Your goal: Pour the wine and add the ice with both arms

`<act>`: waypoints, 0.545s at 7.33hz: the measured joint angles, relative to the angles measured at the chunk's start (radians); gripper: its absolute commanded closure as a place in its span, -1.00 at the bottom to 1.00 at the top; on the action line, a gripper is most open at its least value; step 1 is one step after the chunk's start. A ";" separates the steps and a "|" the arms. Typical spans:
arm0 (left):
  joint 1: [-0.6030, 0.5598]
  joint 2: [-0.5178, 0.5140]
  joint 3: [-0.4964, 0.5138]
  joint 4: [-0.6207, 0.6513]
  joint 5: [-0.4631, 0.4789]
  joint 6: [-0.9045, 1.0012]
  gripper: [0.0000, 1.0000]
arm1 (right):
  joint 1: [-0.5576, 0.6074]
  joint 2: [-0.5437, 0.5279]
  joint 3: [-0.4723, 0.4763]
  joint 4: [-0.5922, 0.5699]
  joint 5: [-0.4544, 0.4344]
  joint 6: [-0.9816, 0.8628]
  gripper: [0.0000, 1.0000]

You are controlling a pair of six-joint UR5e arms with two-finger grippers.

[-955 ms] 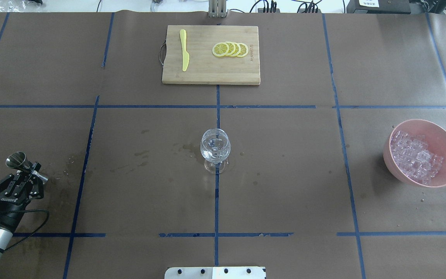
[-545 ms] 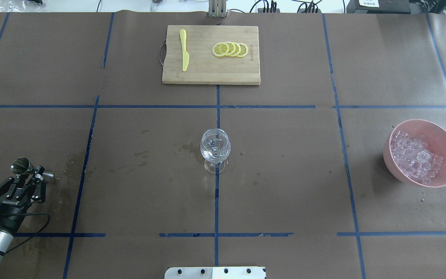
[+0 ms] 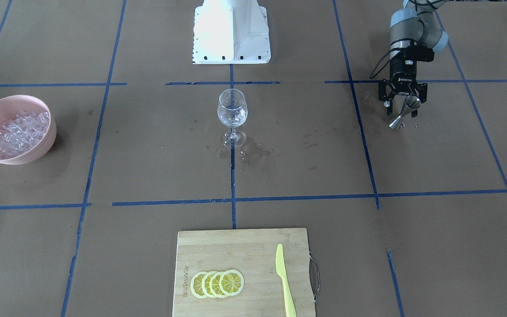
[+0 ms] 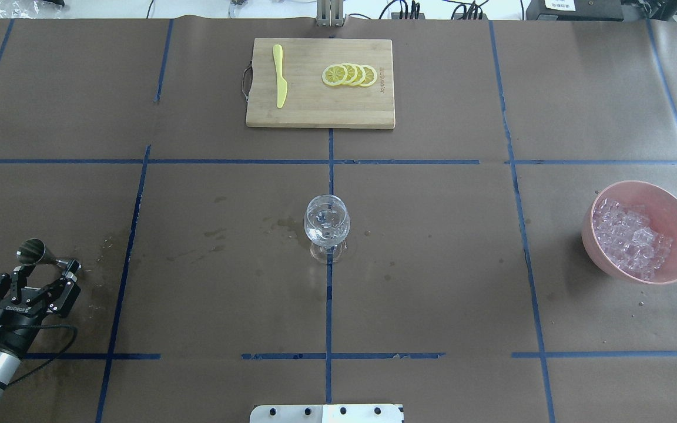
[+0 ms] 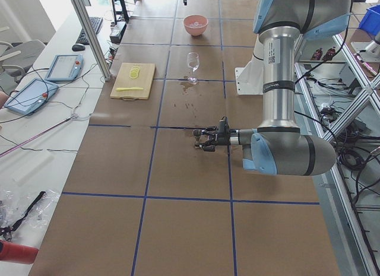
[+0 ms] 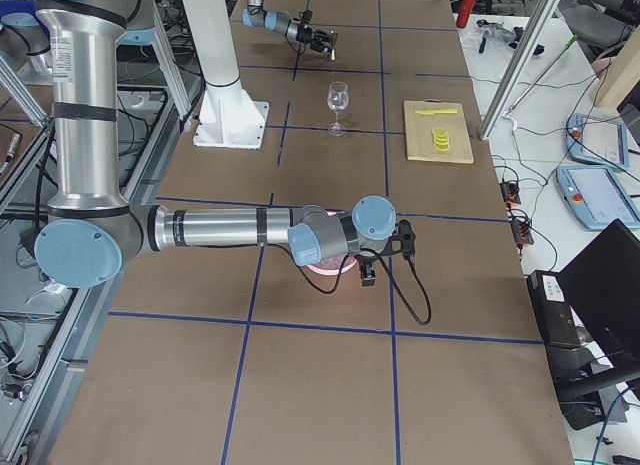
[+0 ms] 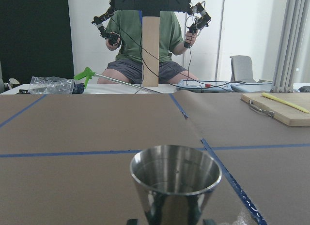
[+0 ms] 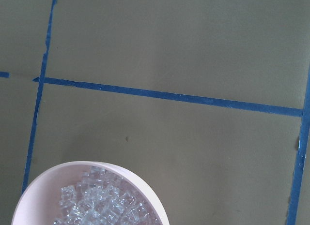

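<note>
Findings, largest item first.

The tabletop carries everything listed here. The left arm reaches low over the corner where the robot's edge meets the left edge. The right arm stretches out level near the right edge and is raised.

A pink bowl stands close to the right edge, about midway along it, with its mouth facing straight up. A wine glass stands upright at the centre of the tabletop.

A steel jigger stands upright in the left corner on the robot's side, with its open cup facing up. The left hand has its fingers spread apart on either side of the jigger's lower half. I judge that it is not clamped on it.

The right hand shows only in the side view. Its fingers are apart.

The ice is heaped inside the bowl.

Deciding relation: the right arm is by far the nearer to the ice, since the left is at the opposite end of the tabletop. The ice lies below the right hand and off to one side, because the bowl fills only the lower-left corner of the right wrist view. I judge that the hand must first centre over the bowl and then come straight down.

The heap has no long axis and points nowhere. Its only open side is the top.
</note>
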 measured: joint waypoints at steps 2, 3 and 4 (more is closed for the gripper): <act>-0.001 0.017 -0.002 -0.001 -0.061 0.015 -0.99 | 0.000 -0.002 0.006 0.000 0.000 0.016 -1.00; -0.002 0.029 -0.008 -0.002 -0.102 0.031 -0.98 | 0.000 -0.002 0.006 0.000 0.000 0.020 -1.00; -0.003 0.051 -0.029 -0.003 -0.153 0.060 -0.98 | 0.000 -0.002 0.007 0.000 0.000 0.022 -1.00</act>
